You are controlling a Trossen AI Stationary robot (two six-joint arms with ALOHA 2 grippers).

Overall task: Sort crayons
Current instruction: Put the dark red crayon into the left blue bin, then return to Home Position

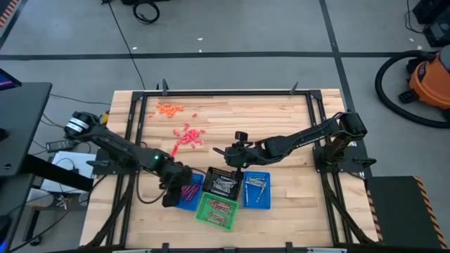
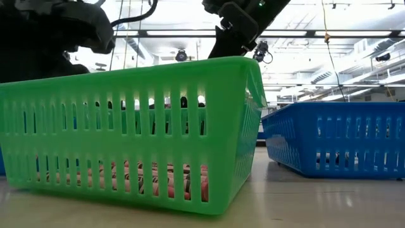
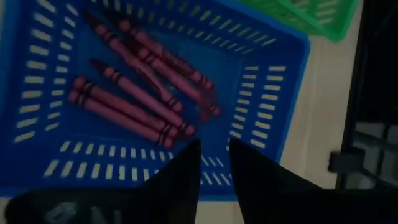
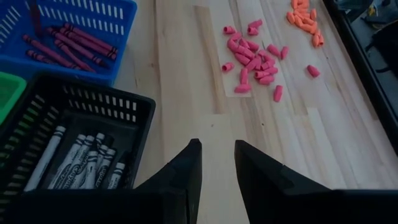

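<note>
Several dark maroon crayons [image 3: 137,87] lie on the floor of a blue mesh basket [image 3: 273,93], which stands near the table's front edge. My left gripper [image 3: 214,146] hangs just above that basket, pointing steeply down, open, with nothing between its fingers. Beside it a black basket [image 4: 81,106] holds silvery-grey crayons [image 4: 87,158]. A green basket [image 2: 126,126] with reddish crayons [image 2: 158,177] stands in front. My right gripper [image 4: 217,146] is open over bare wood just behind the black basket.
A second blue basket [image 1: 256,190] with greyish crayons stands right of the black one. Loose pink pieces [image 4: 255,59] and orange pieces [image 4: 305,18] lie scattered on the far left part of the table [image 1: 281,119]. The wood right of them is bare.
</note>
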